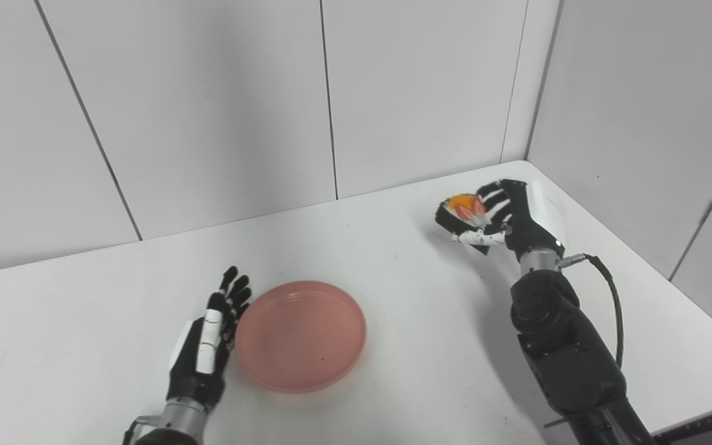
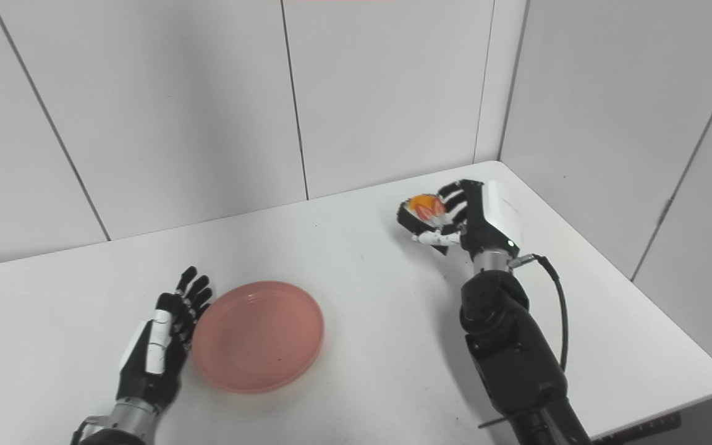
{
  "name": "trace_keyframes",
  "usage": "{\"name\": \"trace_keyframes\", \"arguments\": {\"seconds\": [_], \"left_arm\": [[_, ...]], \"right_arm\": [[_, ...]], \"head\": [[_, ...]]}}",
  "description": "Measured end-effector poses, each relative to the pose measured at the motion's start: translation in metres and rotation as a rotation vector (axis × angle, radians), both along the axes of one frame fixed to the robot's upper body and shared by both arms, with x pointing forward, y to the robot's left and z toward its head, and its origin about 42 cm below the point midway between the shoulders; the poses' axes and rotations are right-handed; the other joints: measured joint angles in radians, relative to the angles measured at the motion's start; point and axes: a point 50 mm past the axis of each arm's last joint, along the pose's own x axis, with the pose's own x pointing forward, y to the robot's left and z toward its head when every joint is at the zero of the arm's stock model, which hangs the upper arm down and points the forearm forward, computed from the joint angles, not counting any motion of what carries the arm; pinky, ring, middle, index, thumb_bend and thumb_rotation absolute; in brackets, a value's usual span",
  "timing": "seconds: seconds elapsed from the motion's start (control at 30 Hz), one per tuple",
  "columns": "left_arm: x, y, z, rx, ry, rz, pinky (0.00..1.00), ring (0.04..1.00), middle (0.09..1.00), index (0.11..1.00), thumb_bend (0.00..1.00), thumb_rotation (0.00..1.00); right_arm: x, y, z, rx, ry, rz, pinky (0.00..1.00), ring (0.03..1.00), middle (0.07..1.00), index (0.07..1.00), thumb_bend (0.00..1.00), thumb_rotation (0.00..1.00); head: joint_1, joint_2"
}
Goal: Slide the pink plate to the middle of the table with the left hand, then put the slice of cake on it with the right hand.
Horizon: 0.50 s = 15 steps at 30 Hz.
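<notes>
Toward the far right corner of the table, my right hand [image 1: 497, 217] grips the slice of cake [image 1: 466, 209], with the pink plate [image 1: 300, 335] waiting well off to its left and nearer me.

I judge the carry runs leftward and back toward me, since the plate sits near mid-table, empty and flat. My left hand [image 1: 207, 343] rests just beside its left rim, fingers straight and holding nothing; I can't tell if it touches. I can't read the cake's long axis inside the fingers. The white table [image 1: 393, 259] is bare between them, with grey panel walls closing the corner behind.
</notes>
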Motion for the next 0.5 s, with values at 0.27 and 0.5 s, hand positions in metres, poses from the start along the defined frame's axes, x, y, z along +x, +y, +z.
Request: {"name": "trace_keyframes", "arguments": {"seconds": [0.27, 0.5], "left_arm": [[-0.004, -0.008, -0.001, 0.001, 0.021, 0.036, 1.00, 1.000, 0.996, 0.995, 0.76, 1.00], [-0.005, -0.017, -0.001, 0.008, 0.018, 0.065, 1.00, 1.000, 1.000, 1.000, 0.77, 1.00]], "right_arm": [[-0.012, 0.034, -0.008, 0.014, 0.053, 0.179, 0.21, 0.396, 0.493, 0.497, 0.52, 0.00], [-0.021, 0.054, -0.002, 0.034, 0.056, 0.304, 0.20, 0.341, 0.458, 0.542, 0.50, 0.00]], "head": [[0.075, 0.015], [0.121, 0.023]]}}
